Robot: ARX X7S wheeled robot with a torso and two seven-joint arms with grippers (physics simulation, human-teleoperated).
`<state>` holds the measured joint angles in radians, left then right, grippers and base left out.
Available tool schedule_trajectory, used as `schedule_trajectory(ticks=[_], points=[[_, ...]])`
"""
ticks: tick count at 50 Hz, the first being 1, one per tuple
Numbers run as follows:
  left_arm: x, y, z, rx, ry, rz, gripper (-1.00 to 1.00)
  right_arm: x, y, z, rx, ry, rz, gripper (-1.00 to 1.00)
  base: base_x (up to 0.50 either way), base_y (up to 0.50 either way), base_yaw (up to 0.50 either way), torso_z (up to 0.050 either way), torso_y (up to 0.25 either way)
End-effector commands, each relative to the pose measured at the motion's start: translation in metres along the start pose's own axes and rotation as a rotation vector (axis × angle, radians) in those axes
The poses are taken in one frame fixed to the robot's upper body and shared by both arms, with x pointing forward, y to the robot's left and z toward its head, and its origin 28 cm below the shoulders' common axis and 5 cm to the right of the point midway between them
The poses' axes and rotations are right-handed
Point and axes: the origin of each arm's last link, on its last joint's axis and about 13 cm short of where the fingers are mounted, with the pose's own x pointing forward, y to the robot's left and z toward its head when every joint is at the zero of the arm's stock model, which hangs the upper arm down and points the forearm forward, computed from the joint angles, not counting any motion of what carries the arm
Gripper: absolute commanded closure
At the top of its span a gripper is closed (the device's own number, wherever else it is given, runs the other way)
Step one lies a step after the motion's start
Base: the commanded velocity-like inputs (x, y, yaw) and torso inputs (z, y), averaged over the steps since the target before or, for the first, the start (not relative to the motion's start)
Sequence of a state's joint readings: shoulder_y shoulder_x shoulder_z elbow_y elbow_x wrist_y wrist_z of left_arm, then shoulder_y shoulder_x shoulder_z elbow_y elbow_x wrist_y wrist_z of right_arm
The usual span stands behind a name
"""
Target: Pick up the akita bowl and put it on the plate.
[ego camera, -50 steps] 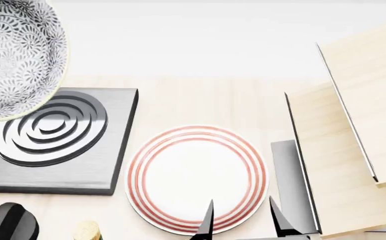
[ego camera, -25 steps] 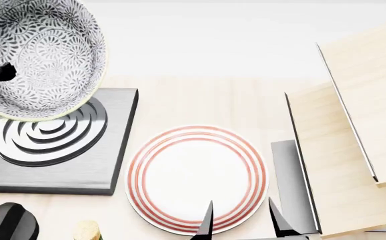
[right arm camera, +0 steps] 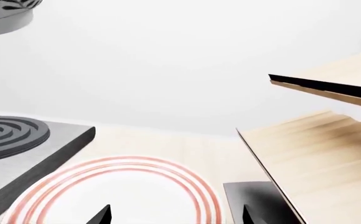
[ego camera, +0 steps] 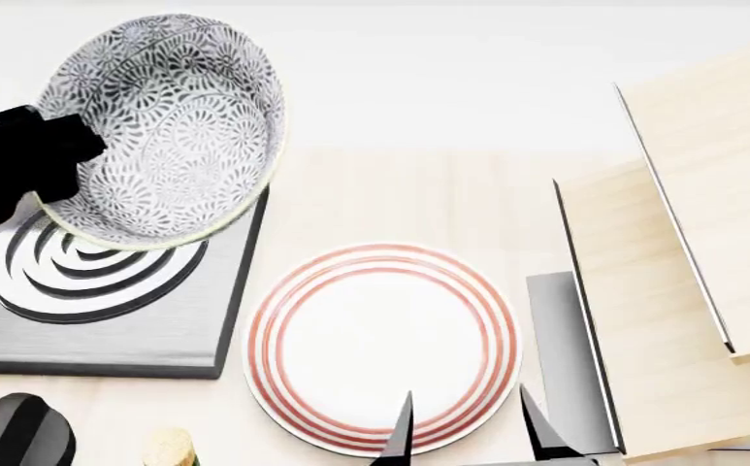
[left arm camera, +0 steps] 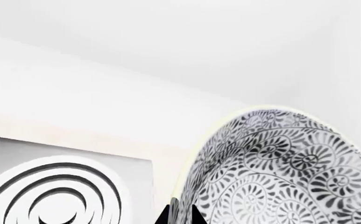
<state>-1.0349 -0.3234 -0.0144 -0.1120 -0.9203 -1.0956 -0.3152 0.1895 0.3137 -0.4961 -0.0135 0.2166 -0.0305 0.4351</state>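
The akita bowl (ego camera: 174, 121), grey floral with a cream rim, hangs tilted in the air over the stove burner's far right corner. My left gripper (ego camera: 71, 148) is shut on its left rim. In the left wrist view the fingertips (left arm camera: 196, 217) pinch the bowl (left arm camera: 280, 172) wall between them. The plate (ego camera: 381, 345), white with red rings, lies flat on the wooden table to the bowl's lower right. My right gripper (ego camera: 470, 437) is open just above the plate's near right rim, holding nothing. The right wrist view shows the plate (right arm camera: 124, 196) under that gripper (right arm camera: 175, 217) and the bowl's base (right arm camera: 3, 21) high up.
A square dark grey stove burner (ego camera: 103, 320) with raised rings sits left of the plate. Slanted light wooden panels (ego camera: 685, 291) and a dark grey slab (ego camera: 559, 330) stand right of the plate. A black knob (ego camera: 18, 432) and a cork-coloured object (ego camera: 168, 449) lie at the near left.
The left gripper has carried the bowl rightward from the far left edge of the head view, toward the plate, and the gripper's body now shows. The right gripper has not moved.
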Motion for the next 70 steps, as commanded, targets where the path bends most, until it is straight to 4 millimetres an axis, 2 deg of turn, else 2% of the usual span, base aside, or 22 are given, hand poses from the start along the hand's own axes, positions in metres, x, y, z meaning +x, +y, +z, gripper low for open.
schedule_trajectory(ticks=[1,7,12,17,23,24,27,34,42,52,70], points=[[0.005,-0.011,-0.002,-0.135,0.050,-0.095,1.00,0.000,0.000,-0.001,-0.001,0.004,0.002,-1.00,0.00,0.00,0.00,0.000,0.000],[0.010,-0.014,-0.005,-0.230,0.080,-0.151,1.00,0.000,0.000,-0.002,0.000,0.005,0.001,-1.00,0.00,0.00,0.00,0.000,0.000],[0.012,-0.016,-0.007,-0.231,0.091,-0.146,1.00,0.000,0.000,-0.003,0.001,0.007,-0.001,-1.00,0.00,0.00,0.00,0.000,0.000],[0.024,-0.020,-0.009,-0.209,0.119,-0.121,1.00,-0.001,0.001,-0.003,0.001,0.008,0.002,-1.00,0.00,0.00,0.00,0.000,0.002],[0.035,-0.029,-0.007,-0.151,0.151,-0.074,1.00,-0.001,0.000,-0.003,0.003,0.008,0.001,-1.00,0.00,0.00,0.00,0.000,0.000],[0.037,-0.036,-0.005,-0.072,0.162,-0.027,1.00,-0.001,-0.001,-0.003,0.005,0.008,0.001,-1.00,0.00,0.00,0.00,0.000,0.000],[0.039,-0.044,-0.005,-0.008,0.208,-0.038,1.00,-0.001,0.000,-0.004,0.006,0.008,0.003,-1.00,0.00,0.00,0.00,0.000,0.000],[0.056,-0.048,-0.007,0.113,0.299,0.017,1.00,-0.001,0.000,-0.004,0.012,0.010,0.004,-1.00,0.00,0.00,0.00,0.000,0.000],[0.059,-0.050,-0.009,0.145,0.354,0.012,1.00,-0.001,0.000,-0.006,0.015,0.015,0.006,-1.00,0.00,0.00,0.00,0.000,0.001],[0.058,-0.059,-0.002,0.145,0.354,-0.011,1.00,-0.002,0.000,-0.006,0.014,0.014,0.008,-1.00,0.00,0.00,0.00,0.000,0.000],[0.070,-0.070,-0.008,0.118,0.373,-0.053,1.00,-0.001,-0.001,-0.006,0.014,0.013,0.002,-1.00,0.00,0.00,0.00,0.000,0.001]])
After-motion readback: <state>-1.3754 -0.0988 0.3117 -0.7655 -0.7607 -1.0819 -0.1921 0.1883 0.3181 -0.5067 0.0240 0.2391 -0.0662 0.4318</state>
